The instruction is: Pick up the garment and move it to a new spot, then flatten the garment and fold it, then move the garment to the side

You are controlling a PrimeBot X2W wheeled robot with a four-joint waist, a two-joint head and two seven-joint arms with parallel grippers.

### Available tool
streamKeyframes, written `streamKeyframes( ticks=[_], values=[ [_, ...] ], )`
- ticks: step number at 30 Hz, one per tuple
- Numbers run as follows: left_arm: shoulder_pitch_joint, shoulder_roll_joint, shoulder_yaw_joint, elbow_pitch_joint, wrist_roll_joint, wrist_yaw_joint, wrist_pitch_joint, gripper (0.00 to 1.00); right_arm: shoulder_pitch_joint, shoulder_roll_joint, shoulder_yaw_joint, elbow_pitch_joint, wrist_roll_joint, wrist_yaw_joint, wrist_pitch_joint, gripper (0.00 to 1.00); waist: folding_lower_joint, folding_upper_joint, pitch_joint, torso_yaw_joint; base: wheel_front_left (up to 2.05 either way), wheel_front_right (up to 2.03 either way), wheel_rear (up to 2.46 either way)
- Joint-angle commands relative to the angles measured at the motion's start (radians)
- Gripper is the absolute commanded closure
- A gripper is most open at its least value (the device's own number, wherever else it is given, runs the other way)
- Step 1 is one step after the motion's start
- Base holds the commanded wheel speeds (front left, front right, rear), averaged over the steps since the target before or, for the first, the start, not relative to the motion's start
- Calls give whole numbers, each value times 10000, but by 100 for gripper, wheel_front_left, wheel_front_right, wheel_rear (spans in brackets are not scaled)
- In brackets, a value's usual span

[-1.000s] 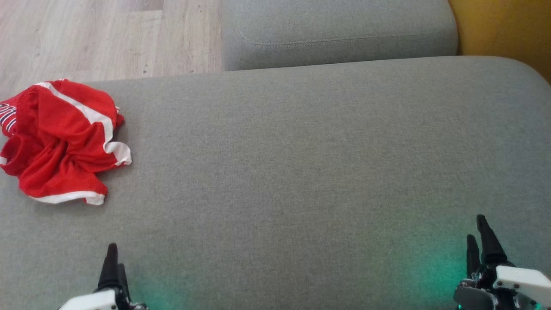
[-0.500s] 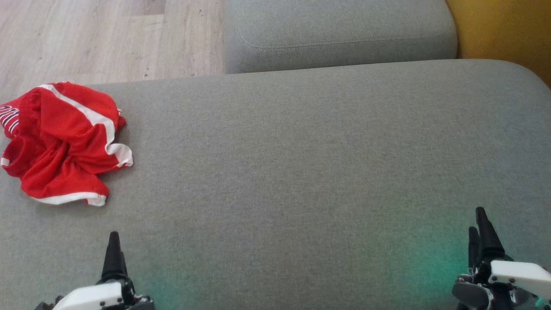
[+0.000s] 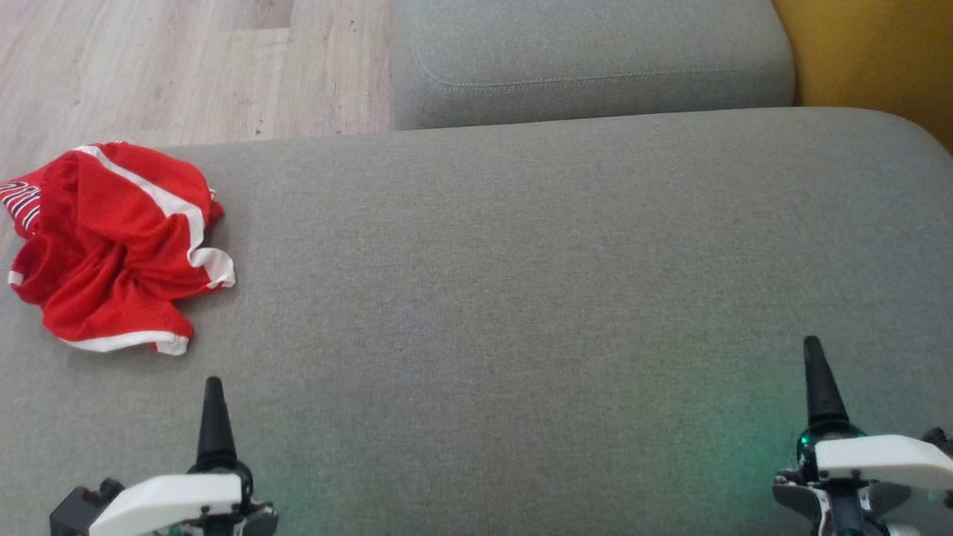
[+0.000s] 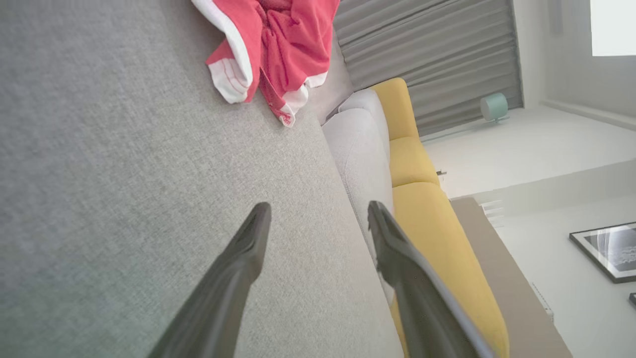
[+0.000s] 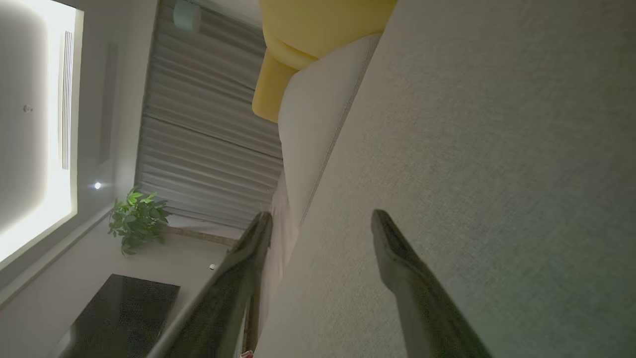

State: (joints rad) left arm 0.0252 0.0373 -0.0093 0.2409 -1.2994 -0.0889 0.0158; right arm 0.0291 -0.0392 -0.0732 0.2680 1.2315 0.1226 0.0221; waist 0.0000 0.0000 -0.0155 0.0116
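Note:
The garment (image 3: 112, 246) is red mesh with white trim and lies crumpled at the far left of the grey cushion (image 3: 521, 260), near its back edge. In the left wrist view the garment (image 4: 278, 40) sits ahead of the fingers, some way off. My left gripper (image 3: 214, 387) hovers low at the front left, just this side of the garment, and its fingers stand open around nothing in the wrist view (image 4: 319, 206). My right gripper (image 3: 813, 350) is at the front right, far from the garment, and is open over bare cushion (image 5: 322, 214).
A second grey cushion (image 3: 588, 59) lies behind the big one. Wooden floor (image 3: 149, 67) shows at the back left and a yellow seat (image 3: 871, 52) at the back right. The cushion's left edge runs close beside the garment.
The right gripper's fingers have stayed open. Both grippers have crept forward over the cushion. The camera has shifted a little; the garment lies as before.

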Motion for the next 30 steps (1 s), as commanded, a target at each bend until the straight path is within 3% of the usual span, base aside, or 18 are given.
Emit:
streamKeyframes(
  ticks=[1,17,30],
  values=[
    [-289,68,-33,-434,351,14,-99,0,-263,-41,123,-441,-281,22,-141,0,0,0,-1,8,0,0,0],
    [-115,211,-689,-619,3428,23,-595,0,-135,-54,575,-582,-2666,33,-642,0,0,0,-68,128,0,0,0],
    [22,431,-1135,-588,5001,121,-947,0,-71,-63,829,-565,-4269,40,-996,0,0,0,-215,200,0,0,0]
  ],
)
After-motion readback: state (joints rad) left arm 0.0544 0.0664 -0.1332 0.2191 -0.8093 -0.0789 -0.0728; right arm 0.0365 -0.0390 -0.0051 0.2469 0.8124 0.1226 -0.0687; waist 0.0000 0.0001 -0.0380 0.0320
